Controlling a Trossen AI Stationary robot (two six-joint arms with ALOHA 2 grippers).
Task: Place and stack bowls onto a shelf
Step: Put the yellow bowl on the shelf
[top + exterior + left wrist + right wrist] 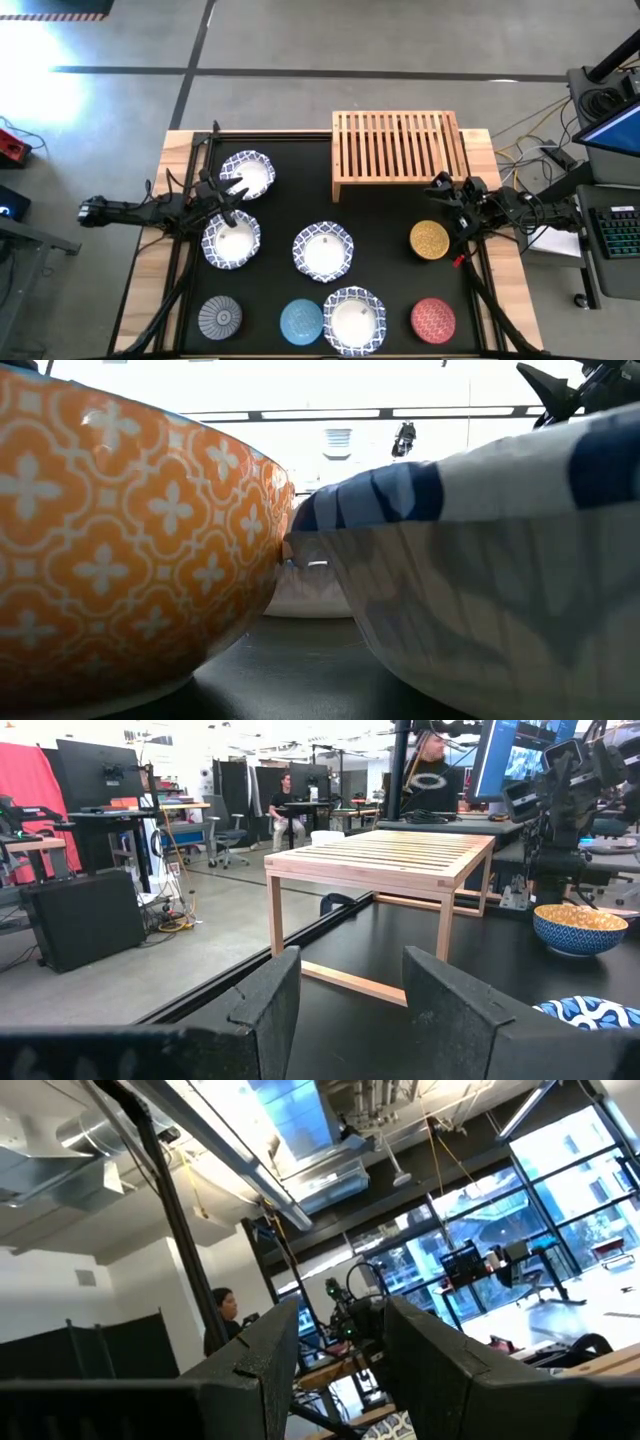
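eight bowls (323,250) before empty shelf (397,146)

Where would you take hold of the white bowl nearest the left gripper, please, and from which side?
Probably by its rim. That white bowl sits upright and open, so one finger can go inside the wall and one outside, coming down from above. The left gripper, open, hovers just beyond its far edge, so the far rim seems the closest place to pinch.

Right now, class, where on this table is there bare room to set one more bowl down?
The shelf top is bare. Open mat lies between the white bowl and the shelf's left leg, and between the centre white bowl and the yellow bowl. The front row, grey bowl to red bowl, is crowded.
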